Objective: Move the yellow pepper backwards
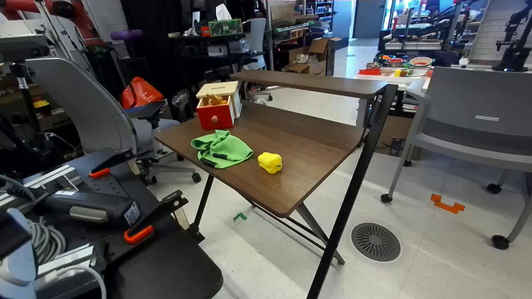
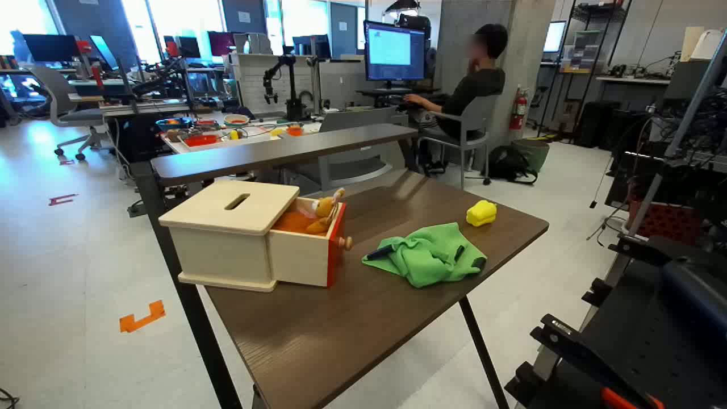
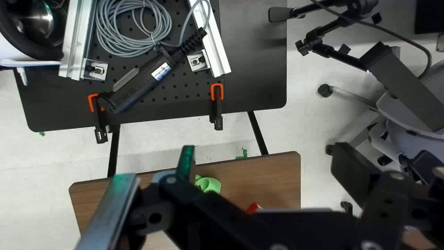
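Okay, yellow bell pepper (image 1: 270, 162) sits on the brown desk (image 1: 307, 149) in both exterior views, between the green cloth (image 1: 227, 148) and a desk corner, just beside the cloth but apart from it. Gripper (image 3: 265, 154) shows at the bottom of the wrist view, fingers (image 3: 187, 159) spread wide apart; desk surface, part of the cloth and a red sliver (image 3: 253, 208) show between them. Cloth is crumpled, dark pieces (image 2: 380, 253) on it too small to identify. Light wooden box (image 2: 221, 255) stands on the desk across the cloth from the pepper, handle slot (image 2: 237, 201) on top, red-fronted drawer (image 2: 301, 258) pulled partway out with a round wooden knob (image 2: 345, 243); orange plush-looking item (image 2: 306, 223) inside, exact kind unclear. Raised shelf (image 1: 307, 83) runs along one side of the desk. Black perforated table (image 3: 253, 86) next to the desk holds a coiled grey cable (image 3: 107, 27), a black corded device (image 3: 149, 83), metal rails (image 3: 211, 38) and two black clamps (image 3: 217, 106) with orange ends at its edge. Background of an exterior view: person (image 2: 480, 76) seated on a grey chair (image 2: 476, 119) facing a lit monitor (image 2: 395, 54), red fire extinguisher (image 2: 518, 111) by a concrete pillar (image 2: 528, 45).
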Motion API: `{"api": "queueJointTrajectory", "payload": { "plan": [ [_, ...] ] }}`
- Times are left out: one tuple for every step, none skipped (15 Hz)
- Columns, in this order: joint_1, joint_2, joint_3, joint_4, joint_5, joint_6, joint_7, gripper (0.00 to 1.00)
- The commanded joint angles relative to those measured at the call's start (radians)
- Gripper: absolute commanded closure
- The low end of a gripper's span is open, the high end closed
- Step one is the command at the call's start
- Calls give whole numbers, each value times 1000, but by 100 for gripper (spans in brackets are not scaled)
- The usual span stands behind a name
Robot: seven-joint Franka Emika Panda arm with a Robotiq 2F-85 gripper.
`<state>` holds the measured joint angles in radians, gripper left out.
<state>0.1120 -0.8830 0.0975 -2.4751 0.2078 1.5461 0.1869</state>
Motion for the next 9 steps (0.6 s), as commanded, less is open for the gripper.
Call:
{"api": "queueJointTrajectory", "payload": {
  "plan": [
    [-23, -1, 14, 4, 10, -5, -14, 0],
    [-41, 12, 21, -6, -3, 41, -2, 0],
    [-51, 26, 23, -14, -8, 70, 0, 0],
    [-71, 47, 29, -28, -23, 125, 8, 0],
    [-87, 67, 35, -41, -35, 177, 17, 0],
    [-107, 100, 37, -59, -48, 248, 28, 0],
    [-128, 137, 43, -73, -66, 319, 46, 0],
    [-148, 181, 46, -86, -83, 391, 66, 0],
    [-173, 235, 49, -97, -109, 475, 91, 0]
  ]
}}
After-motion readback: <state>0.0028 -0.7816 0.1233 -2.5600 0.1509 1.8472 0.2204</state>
